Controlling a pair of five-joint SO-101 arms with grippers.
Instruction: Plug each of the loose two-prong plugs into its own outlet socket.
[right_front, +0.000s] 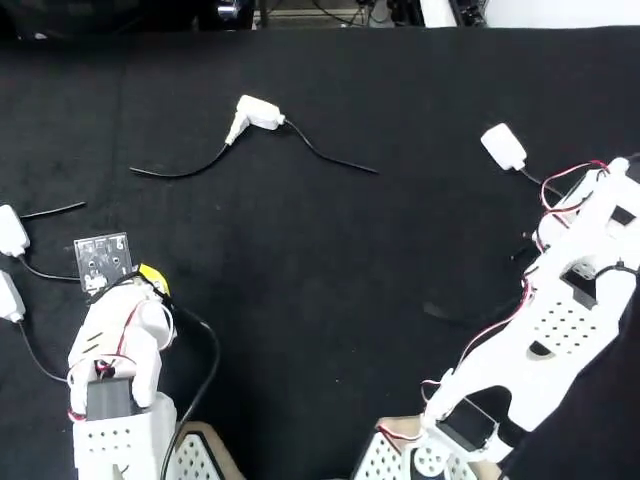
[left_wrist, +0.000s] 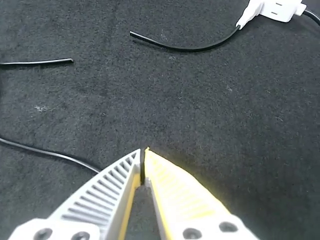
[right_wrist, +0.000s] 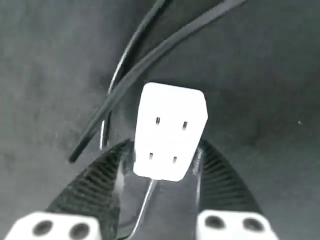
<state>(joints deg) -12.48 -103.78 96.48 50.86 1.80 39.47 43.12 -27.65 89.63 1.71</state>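
The black tabletop (right_front: 330, 260) carries everything. The right arm (right_front: 560, 310) stretches from the near edge to the far right side. The right gripper (right_wrist: 165, 145) has its dark fingers (right_wrist: 95, 185) closed against the 2 sides of a white socket (right_wrist: 170, 120). The socket's face shows 2 pairs of slots, and 2 black leads (right_wrist: 150, 55) run off behind it. The left arm (right_front: 120, 350) stands at the near left corner. The left gripper (left_wrist: 144, 151) has its white and yellow fingers (left_wrist: 170, 185) shut tip to tip, empty, above a thin black cable (left_wrist: 143, 170). Fixed to that gripper is a small grey camera board (right_front: 103, 258) with holes in its face. A white plug (right_front: 256, 113) lies well apart from both arms, toward the far middle of the tabletop, with a black wire off each end. A white block (right_front: 503, 147) sits far right, near the right arm, and its wire leads toward that arm. At the left edge lie 2 white pieces (right_front: 10, 230), one beyond the other, each with a black wire. A loose wire end (right_front: 55, 210) lies just beside the farther piece.
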